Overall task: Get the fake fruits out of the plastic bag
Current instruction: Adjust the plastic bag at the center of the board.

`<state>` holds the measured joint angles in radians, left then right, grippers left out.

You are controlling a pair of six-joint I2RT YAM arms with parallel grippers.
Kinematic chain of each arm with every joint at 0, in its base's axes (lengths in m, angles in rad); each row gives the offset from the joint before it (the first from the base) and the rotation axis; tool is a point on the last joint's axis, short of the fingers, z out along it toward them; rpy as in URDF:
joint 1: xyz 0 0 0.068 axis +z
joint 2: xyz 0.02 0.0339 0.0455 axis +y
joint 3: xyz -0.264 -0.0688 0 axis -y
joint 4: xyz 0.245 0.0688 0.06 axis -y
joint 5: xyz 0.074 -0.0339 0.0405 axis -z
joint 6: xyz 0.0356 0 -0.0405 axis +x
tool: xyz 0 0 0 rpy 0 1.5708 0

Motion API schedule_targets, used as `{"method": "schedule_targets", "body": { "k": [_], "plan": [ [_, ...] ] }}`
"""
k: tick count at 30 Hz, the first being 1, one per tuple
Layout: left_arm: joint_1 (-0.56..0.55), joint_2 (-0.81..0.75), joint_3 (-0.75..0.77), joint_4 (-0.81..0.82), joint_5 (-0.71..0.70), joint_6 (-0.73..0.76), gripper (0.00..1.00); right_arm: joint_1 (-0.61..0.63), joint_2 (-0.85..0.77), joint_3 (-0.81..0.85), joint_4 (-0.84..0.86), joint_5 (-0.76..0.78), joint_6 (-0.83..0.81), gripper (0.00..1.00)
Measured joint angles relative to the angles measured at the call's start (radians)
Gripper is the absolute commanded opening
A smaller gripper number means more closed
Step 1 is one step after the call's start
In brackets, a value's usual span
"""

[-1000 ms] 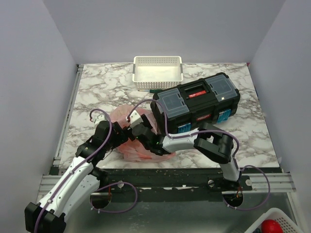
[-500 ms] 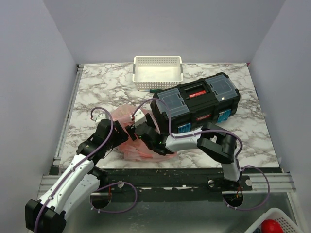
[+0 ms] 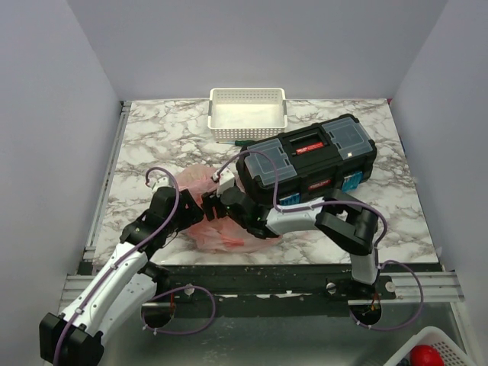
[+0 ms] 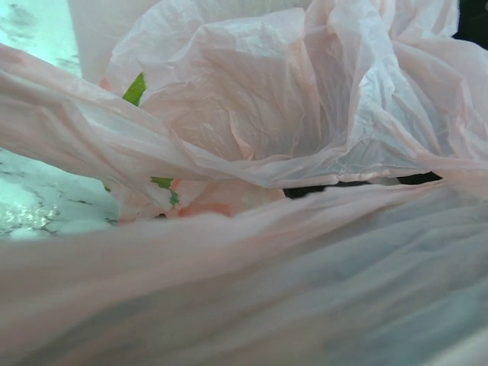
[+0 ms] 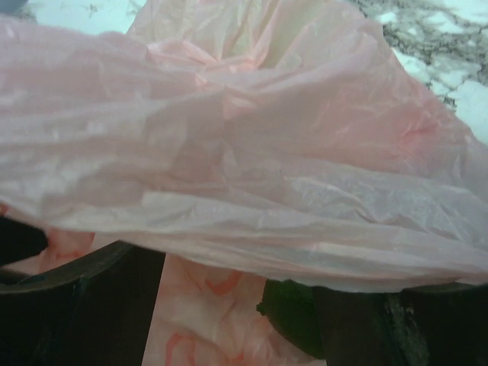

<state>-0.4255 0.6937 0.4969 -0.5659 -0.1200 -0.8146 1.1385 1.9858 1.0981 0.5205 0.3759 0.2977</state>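
Pink plastic bag [image 3: 221, 232] print unreadable; toolbox [image 3: 305, 160] label illegible.

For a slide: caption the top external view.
The left gripper and right gripper at the pink plastic bag, beside a black toolbox.

Open surface [image 3: 152, 145] lies at the far left, along the right edge and in the near right corner. The toolbox [image 3: 309, 162] blocks the middle right. The basket [image 3: 248, 108] stands at the far edge, with a narrow gap between the two. The bag [image 3: 221, 232] lies near left of centre, just beside the toolbox. The left arm [image 3: 145, 236] reaches it from the near left, and the right arm [image 3: 305, 217] fills the strip along the toolbox's near side. Loose bag film crowds both wrist views.
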Motion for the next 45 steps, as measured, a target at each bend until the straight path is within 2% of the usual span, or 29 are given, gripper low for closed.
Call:
{"method": "schedule_targets", "body": {
  "k": [4,10,12,17,21,25,33,36,39,45],
  "plan": [
    [0.0,-0.019,-0.005,0.034,0.051,0.026,0.7,-0.009,-0.09,-0.091,-0.022,-0.07,0.068,0.77],
    [0.0,-0.029,-0.006,0.11,0.146,0.077,0.62,-0.01,-0.189,-0.16,-0.093,-0.118,0.125,0.8],
    [0.0,-0.019,-0.006,0.138,0.175,0.091,0.62,-0.01,-0.206,-0.163,-0.113,-0.124,0.13,0.8],
    [0.001,-0.007,-0.01,0.172,0.23,0.108,0.8,-0.009,-0.228,-0.158,-0.181,-0.126,0.113,0.82],
    [0.008,-0.078,-0.022,0.173,0.272,0.139,0.92,-0.002,-0.267,-0.159,-0.238,-0.132,0.093,0.82],
    [0.012,-0.176,0.001,0.154,0.309,0.198,0.93,-0.002,-0.328,-0.159,-0.263,-0.131,0.081,0.82],
    [0.001,-0.227,0.267,0.02,0.454,0.328,0.96,-0.003,-0.356,-0.159,-0.261,-0.08,0.072,0.78],
    [0.001,-0.245,0.39,-0.017,0.43,0.348,0.96,-0.001,-0.35,-0.157,-0.268,-0.047,0.067,0.74],
    [0.0,-0.255,0.452,-0.029,0.333,0.359,0.99,-0.001,-0.327,-0.141,-0.285,-0.016,0.074,0.73],
    [0.0,-0.208,0.443,-0.055,0.079,0.378,0.99,0.004,-0.28,-0.091,-0.327,0.058,0.143,0.75]
  ]
}}
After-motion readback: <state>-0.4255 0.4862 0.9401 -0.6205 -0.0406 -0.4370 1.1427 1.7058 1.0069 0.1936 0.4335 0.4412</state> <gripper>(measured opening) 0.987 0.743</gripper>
